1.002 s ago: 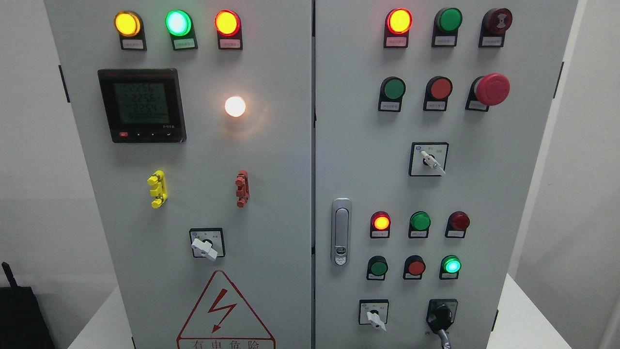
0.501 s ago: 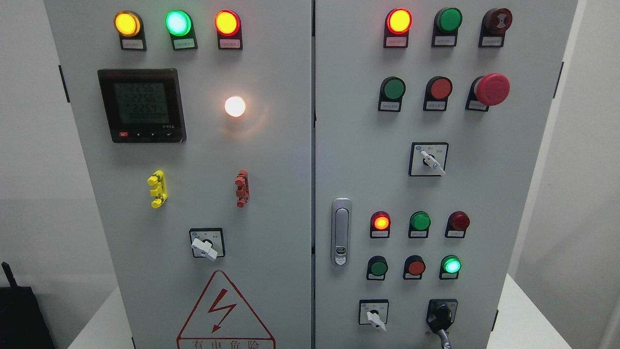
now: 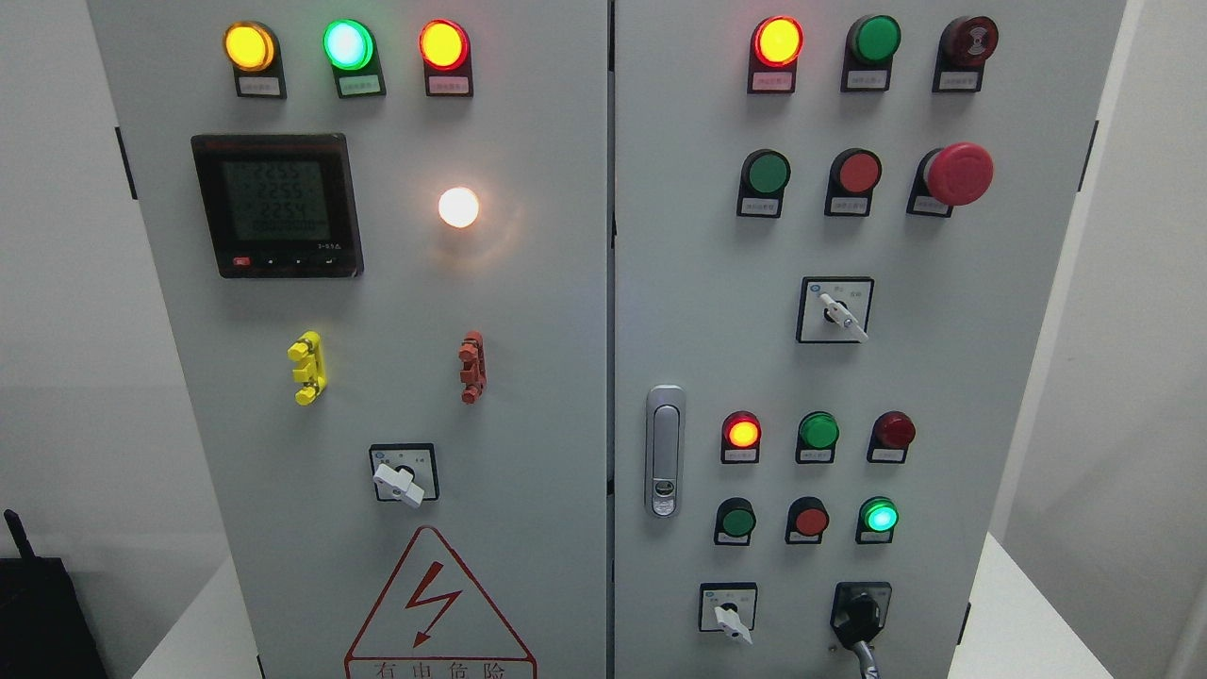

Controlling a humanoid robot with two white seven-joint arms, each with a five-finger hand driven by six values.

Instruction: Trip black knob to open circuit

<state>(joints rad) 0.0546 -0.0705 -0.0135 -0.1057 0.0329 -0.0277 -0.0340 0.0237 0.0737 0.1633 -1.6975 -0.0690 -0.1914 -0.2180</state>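
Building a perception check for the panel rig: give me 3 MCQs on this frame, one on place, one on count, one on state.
1. Where is the black knob?
A. top left of left door
B. bottom right of right door
C. beside the meter

2. How many white-handled selector switches show?
A. one
B. three
C. five

3. The lamp right of the meter is:
A. lit white
B. unlit
C. lit green

Answers: 1 B, it sits lowest on the right door, right of a white selector. 2 B, that one plus selectors and. 3 A, it glows white.
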